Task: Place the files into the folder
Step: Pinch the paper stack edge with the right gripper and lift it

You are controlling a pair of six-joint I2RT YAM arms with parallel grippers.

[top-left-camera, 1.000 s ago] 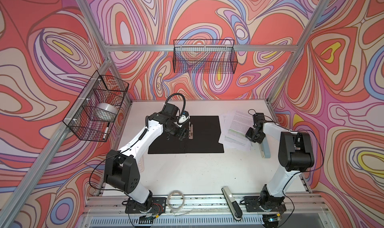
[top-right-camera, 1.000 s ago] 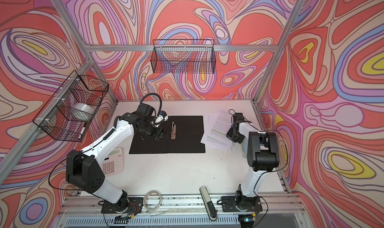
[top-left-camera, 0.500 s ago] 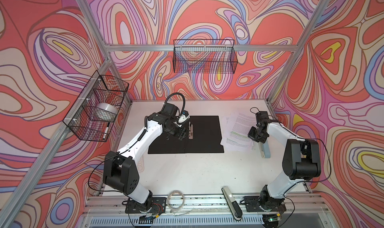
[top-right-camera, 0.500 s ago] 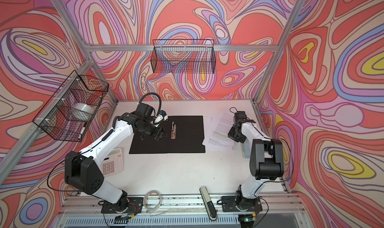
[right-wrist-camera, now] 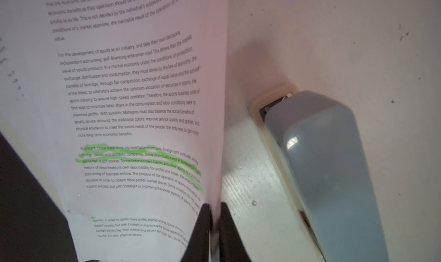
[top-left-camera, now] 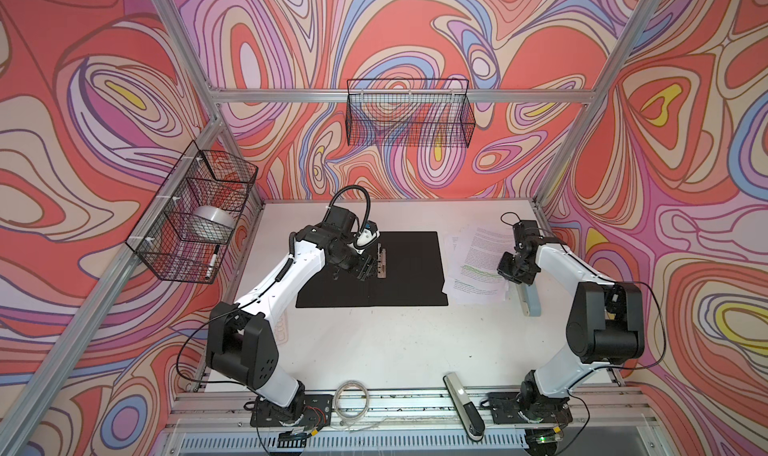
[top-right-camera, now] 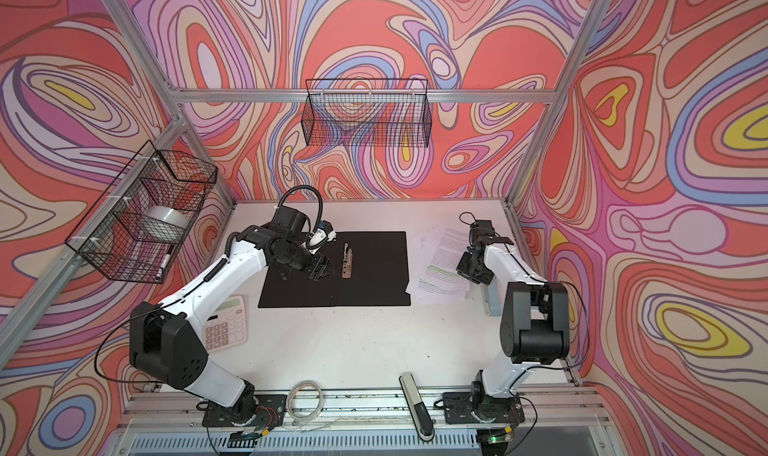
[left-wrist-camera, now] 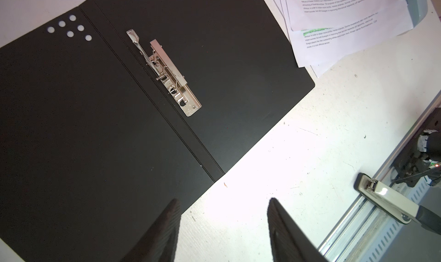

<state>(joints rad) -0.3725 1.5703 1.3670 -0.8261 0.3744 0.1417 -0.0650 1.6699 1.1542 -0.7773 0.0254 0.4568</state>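
Right jaws: nipped shut on top sheet of files (right-wrist-camera: pixel 143 105), edge curled up for carrying.
Left jaws: apart, empty, over folder (left-wrist-camera: pixel 95 129) beside spine clip (left-wrist-camera: pixel 167 74), likely to work it.
Files: fanned on counter (top-left-camera: pixel 395 350), just beside open folder.

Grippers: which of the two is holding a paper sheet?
The right gripper: its jaws pinch the edge of a sheet of the files, curling it upward. The left gripper is open above the folder, holding nothing.

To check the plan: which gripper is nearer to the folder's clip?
Left. The left gripper is beside the clip; the right gripper pinches a sheet beyond the folder.
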